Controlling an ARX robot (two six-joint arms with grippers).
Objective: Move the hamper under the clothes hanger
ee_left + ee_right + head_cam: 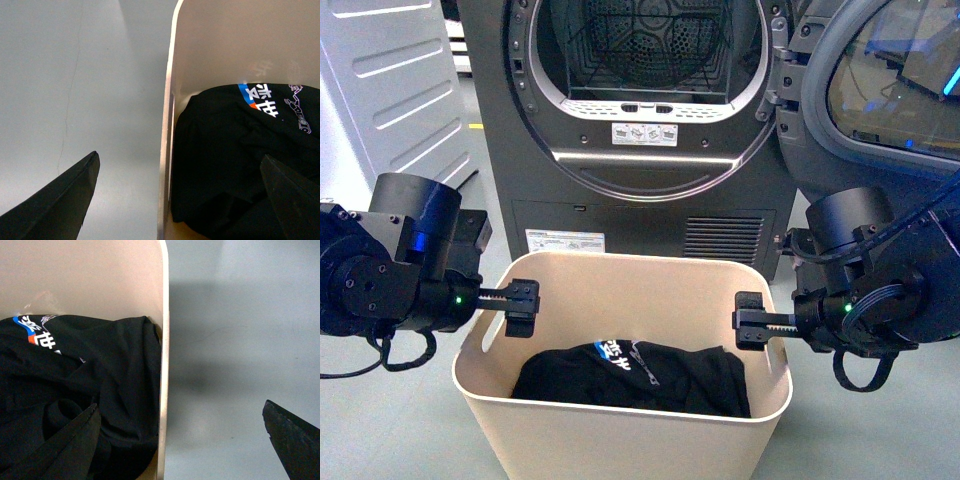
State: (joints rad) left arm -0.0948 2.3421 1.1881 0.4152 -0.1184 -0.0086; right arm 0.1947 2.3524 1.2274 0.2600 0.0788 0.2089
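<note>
1. Two hands are at the hamper (pixel 620 435), one on each side. The left hand (pixel 523 307) is at the left rim and the right hand (pixel 751 322) at the right rim.
2. Left hand: spread wide, gripping nothing. In the left wrist view the hamper's side wall runs up between its fingers (pixel 65 200). One finger is outside over the floor (pixel 410 425), the other inside above the clothing. There is a clear gap to the rim on both sides.
3. Right hand: also spread wide, with nothing held. In the right wrist view one of its fingers (pixel 292 437) is outside over the floor and the other is inside over the fabric. The wall sits between them, untouched.
4. Hamper: beige, upright on the grey floor, directly in front of the dark grey dryer (pixel 650 215) and close to its lower panel.
5. Contents: a crumpled black garment (pixel 630 378) with white and blue print lies at the bottom.
6. Dryer: the drum (pixel 645 40) is exposed. The round door (pixel 885 90) is swung out to the right, above the right arm.
7. A white ribbed cabinet (pixel 390 90) stands left of the dryer.
</note>
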